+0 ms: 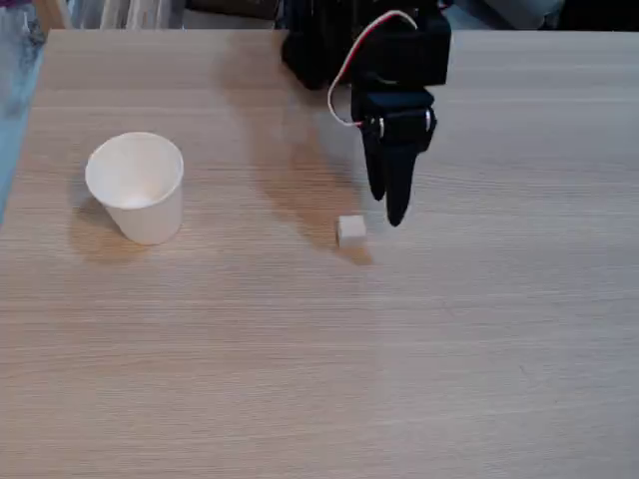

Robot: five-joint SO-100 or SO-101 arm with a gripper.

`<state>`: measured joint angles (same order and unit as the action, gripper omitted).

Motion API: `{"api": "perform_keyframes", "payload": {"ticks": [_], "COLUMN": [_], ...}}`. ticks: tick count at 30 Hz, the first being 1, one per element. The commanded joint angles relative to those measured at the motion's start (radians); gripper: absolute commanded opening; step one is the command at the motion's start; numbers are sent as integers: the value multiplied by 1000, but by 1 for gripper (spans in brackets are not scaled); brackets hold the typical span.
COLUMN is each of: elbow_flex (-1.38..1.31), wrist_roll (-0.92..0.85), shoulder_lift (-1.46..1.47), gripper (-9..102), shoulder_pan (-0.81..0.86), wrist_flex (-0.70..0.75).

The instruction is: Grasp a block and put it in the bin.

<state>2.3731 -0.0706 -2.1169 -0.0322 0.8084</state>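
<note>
A tiny white block (pixel 350 231) lies on the wooden table (pixel 319 349) near the middle of the fixed view. The bin, a white paper cup (pixel 137 186), stands upright at the left with its mouth showing empty. My black gripper (pixel 386 208) hangs from the top centre, fingers pointing down. Its tips hover just right of and slightly behind the block, apart from it. The two fingers are part open with nothing between them.
The black arm base (pixel 329 40) with a red and white cable (pixel 349 70) sits at the table's far edge. Bare wood stretches across the front and right. The table's left edge runs beside the cup.
</note>
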Motion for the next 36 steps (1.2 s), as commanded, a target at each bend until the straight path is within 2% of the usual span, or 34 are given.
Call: {"api": "perform_keyframes", "payload": {"ticks": [1, 12, 36], "elbow_flex": [-63, -112, -179], "wrist_roll": [6, 60, 34], "shoulder_lift": [43, 115, 255], "gripper": [27, 27, 27], "shoulder_pan": [15, 54, 84], "wrist_flex": [-5, 141, 63]}}
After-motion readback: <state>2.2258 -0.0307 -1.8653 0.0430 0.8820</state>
